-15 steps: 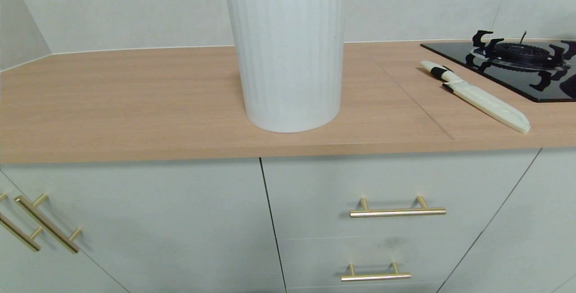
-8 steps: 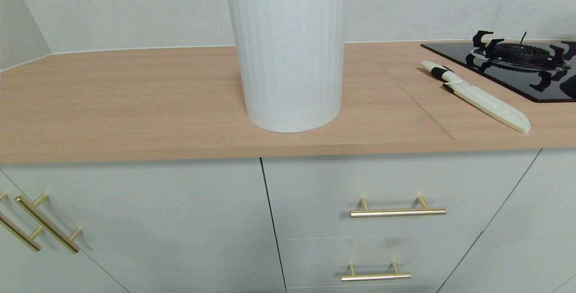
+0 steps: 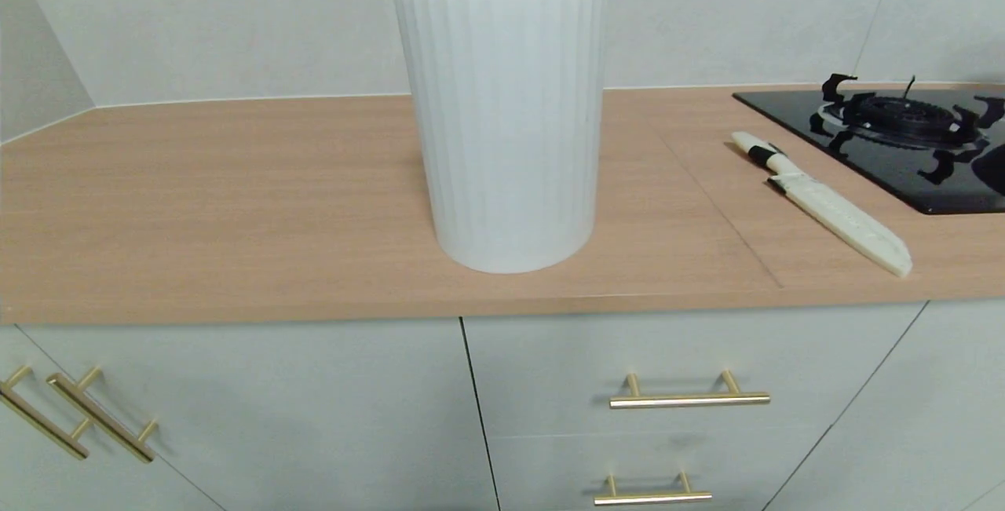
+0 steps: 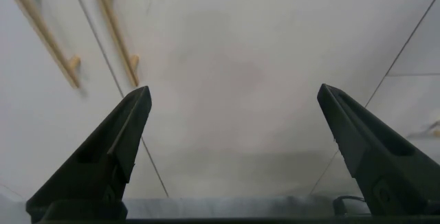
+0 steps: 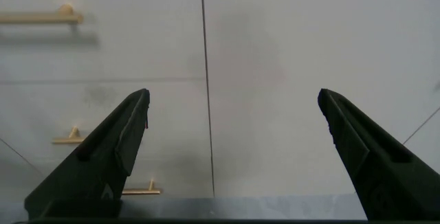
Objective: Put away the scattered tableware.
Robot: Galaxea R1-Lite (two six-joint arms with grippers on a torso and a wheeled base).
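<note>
knife [image 3: 820, 202]: white blade, white handle with a black band. Lies flat at centre right of the frame, handle toward upper left, tip toward lower right.
holder [image 3: 506, 126]: white, ribbed, cylindrical. Upright at frame centre, well apart from the knife.

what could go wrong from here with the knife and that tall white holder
1. The knife lies flat, its blade tip near the front edge of the counter; a nudge might slide it off.
2. The holder is tall and stands near that edge, so an arm brushing it could tip it.
3. The left pincer and right pincer hang open before the cabinet fronts; lifting them straight up might catch the counter's lip.
</note>
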